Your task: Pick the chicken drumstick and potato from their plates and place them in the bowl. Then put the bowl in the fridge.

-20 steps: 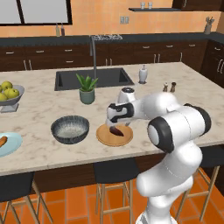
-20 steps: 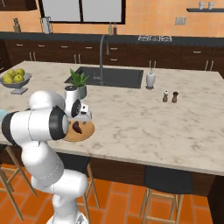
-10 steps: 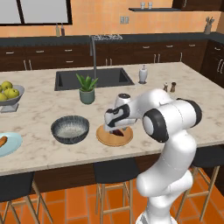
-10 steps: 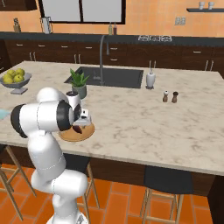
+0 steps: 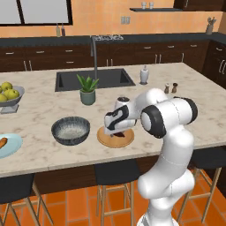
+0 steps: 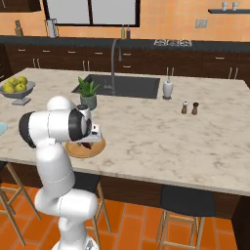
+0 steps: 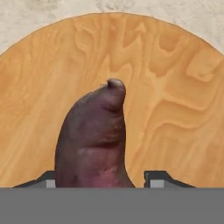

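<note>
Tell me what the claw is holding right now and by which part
Cannot tell yet. The claw straddles the wide end of the dark purplish oval potato, which lies on the round tan wooden plate; contact is hidden.

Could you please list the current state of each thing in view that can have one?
potato: lying on the wooden plate, between the fingertips.
wooden plate: flat on the counter.
bowl: upright, empty.
chicken drumstick: on the blue plate.
gripper: low over the potato, jaws either side.

Fingers [image 7: 101,178] now lower over the wooden plate [image 7: 175,109], narrowed around the potato [image 7: 92,140].
</note>
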